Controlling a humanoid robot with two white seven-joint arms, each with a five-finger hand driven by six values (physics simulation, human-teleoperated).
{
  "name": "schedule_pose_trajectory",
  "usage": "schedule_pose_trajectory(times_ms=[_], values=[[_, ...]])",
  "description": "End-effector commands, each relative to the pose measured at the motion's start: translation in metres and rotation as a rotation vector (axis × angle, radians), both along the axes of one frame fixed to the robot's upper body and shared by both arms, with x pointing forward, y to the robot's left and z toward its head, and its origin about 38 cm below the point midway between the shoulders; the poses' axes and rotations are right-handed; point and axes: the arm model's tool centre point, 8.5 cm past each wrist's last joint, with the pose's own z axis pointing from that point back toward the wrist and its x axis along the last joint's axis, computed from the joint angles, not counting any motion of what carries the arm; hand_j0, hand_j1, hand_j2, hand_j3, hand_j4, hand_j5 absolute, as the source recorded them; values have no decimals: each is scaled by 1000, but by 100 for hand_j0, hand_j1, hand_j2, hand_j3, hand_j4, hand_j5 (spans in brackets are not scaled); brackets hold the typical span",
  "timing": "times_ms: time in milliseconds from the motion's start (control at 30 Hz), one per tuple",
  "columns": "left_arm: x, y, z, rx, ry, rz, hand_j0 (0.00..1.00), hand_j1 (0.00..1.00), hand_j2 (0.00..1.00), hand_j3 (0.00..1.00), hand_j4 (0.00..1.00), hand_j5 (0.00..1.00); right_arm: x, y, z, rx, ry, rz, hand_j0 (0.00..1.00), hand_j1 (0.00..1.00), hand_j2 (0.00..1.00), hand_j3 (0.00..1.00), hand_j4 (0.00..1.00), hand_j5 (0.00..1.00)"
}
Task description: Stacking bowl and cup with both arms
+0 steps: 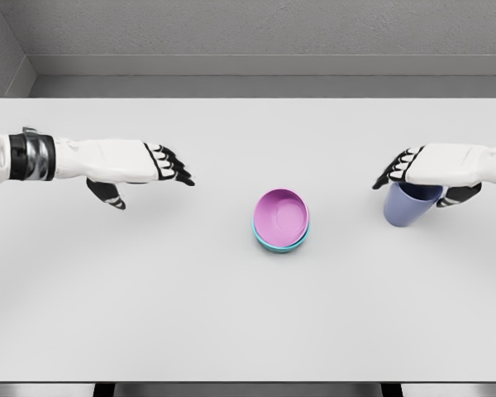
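Gripping: right hand (430, 172) fingers clamped on cup (409, 207)
Left hand (149, 165): fingers apart, empty
Advice: carry cup level over bowls (281, 219)

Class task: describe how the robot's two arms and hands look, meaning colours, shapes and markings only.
Both arms are smooth white shells. The left hand and right hand have white backs and black, segmented fingers with pale bands. The left arm also shows a black-and-silver ringed joint near the picture's edge.

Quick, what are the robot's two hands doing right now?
Left hand: open, fingers spread, holding nothing.
Right hand: around the blue cup, apparently gripping it.
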Motion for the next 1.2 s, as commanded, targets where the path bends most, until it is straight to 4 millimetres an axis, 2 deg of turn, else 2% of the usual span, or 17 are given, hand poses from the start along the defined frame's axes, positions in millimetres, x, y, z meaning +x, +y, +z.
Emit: schedule_pose_trajectory(times_ms=[0,100,233,333,500,567,633,700,867,933,1033,1133,1167], values=[[0,7,6,4,-9,14,100,100,100,100,100,100,0,-1,0,3,1,-4,80,80,80,80,80,80],[-5,4,7,4,-12,-2,100,100,100,100,100,100,1,0,2,3,-3,-3,70,70,70,70,70,70],[-6,4,6,3,-10,-4,100,100,100,100,100,100,1,0,2,5,-3,-3,70,70,70,70,70,70],[-6,4,7,4,-11,-5,100,100,100,100,100,100,1,-1,2,6,-2,-5,57,57,57,57,57,57],[-6,4,7,3,-11,-4,100,100,100,100,100,100,2,1,6,20,-9,-4,56,56,56,56,56,56],[-6,4,7,5,-12,-4,100,100,100,100,100,100,4,1,12,25,-21,-5,49,49,49,49,49,49],[-6,8,7,9,-11,3,100,100,100,100,100,100,5,1,15,36,-25,-7,49,49,49,49,49,49],[-6,9,7,10,-12,4,100,100,100,100,100,100,5,2,17,58,-20,-7,41,41,41,41,41,41],[-6,10,8,12,-12,7,100,100,100,100,100,100,7,1,26,71,-41,-11,41,41,41,41,41,41],[-6,21,11,27,-18,27,100,100,100,100,100,100,7,3,30,86,-43,-8,41,41,41,41,41,41],[-6,29,14,38,-23,44,100,100,100,100,100,100,7,21,38,116,-61,40,42,42,42,42,42,42],[-7,34,15,43,-24,52,100,100,100,100,100,100,6,25,49,142,-82,54,42,42,42,42,42,42],[-7,34,15,43,-24,53,100,100,100,100,100,100,3,32,52,145,-91,78,42,42,42,42,42,42]])
